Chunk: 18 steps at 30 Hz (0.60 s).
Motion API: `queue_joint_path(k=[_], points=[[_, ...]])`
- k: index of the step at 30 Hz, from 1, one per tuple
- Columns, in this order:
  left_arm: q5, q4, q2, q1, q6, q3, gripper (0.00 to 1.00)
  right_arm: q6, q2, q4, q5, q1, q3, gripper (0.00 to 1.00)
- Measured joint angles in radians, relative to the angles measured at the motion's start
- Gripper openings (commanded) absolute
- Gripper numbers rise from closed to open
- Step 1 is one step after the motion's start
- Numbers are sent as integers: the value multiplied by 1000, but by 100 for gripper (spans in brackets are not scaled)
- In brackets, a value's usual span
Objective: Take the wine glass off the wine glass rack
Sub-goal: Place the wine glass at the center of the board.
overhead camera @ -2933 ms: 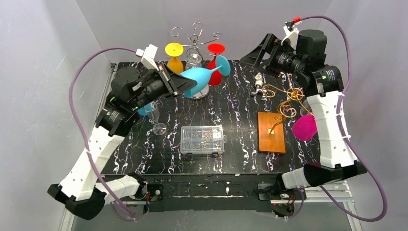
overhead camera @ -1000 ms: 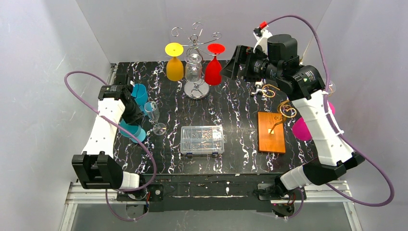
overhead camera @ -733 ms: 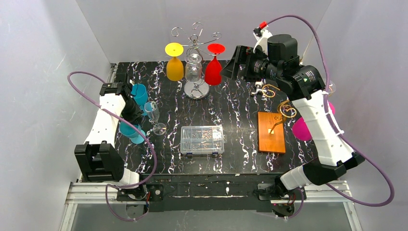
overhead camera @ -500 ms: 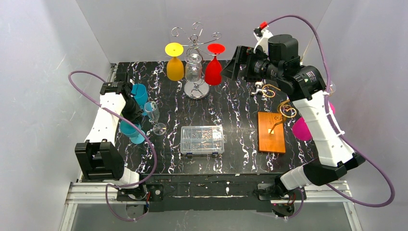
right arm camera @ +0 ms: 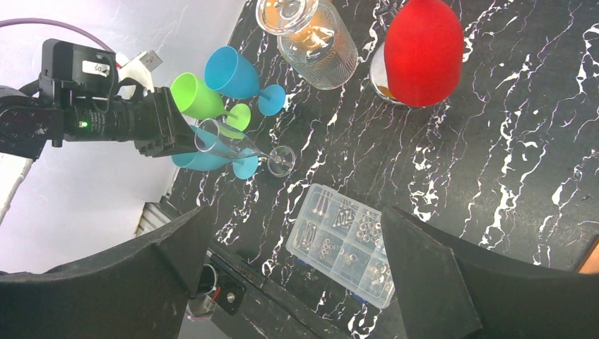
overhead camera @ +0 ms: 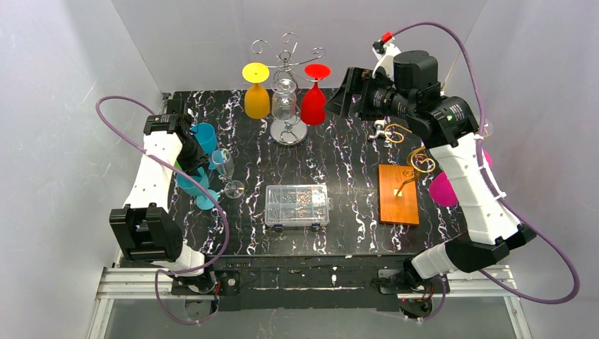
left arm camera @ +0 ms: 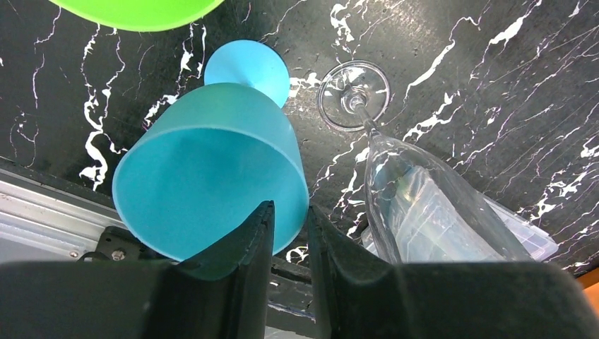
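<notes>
The wire wine glass rack [overhead camera: 288,51] stands at the back with a yellow glass [overhead camera: 256,95], a clear glass [overhead camera: 285,99] and a red glass [overhead camera: 313,99] hanging bowl down. A teal wine glass [overhead camera: 188,185] stands on the table at the left, its foot [left arm camera: 247,67] on the black top. My left gripper [left arm camera: 288,208] hovers over its rim [left arm camera: 300,176], one finger inside the bowl and one outside, with a narrow gap and no squeeze visible. My right gripper [overhead camera: 340,99] is wide open and empty just right of the red glass [right arm camera: 422,53].
A blue glass [overhead camera: 205,138], a green glass [right arm camera: 194,95] and a clear flute [overhead camera: 226,166] crowd round the teal one. A clear box of screws [overhead camera: 297,205] sits mid-table. A wooden board with brass wire [overhead camera: 398,193] and a pink object [overhead camera: 446,187] are on the right.
The teal glass went from the rack to the table's left. In the last half second the left jaws parted from its rim and the arm shifted slightly. The right arm stayed still.
</notes>
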<state>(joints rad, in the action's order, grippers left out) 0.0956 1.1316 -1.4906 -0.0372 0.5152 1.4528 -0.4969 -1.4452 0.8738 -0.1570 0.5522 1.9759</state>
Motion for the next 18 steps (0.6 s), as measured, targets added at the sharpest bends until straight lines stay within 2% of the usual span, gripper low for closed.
queue_joint_path(k=[18], points=[[21,63,18,0,-36,139,31,3,-18,9,-2,9,21,98]])
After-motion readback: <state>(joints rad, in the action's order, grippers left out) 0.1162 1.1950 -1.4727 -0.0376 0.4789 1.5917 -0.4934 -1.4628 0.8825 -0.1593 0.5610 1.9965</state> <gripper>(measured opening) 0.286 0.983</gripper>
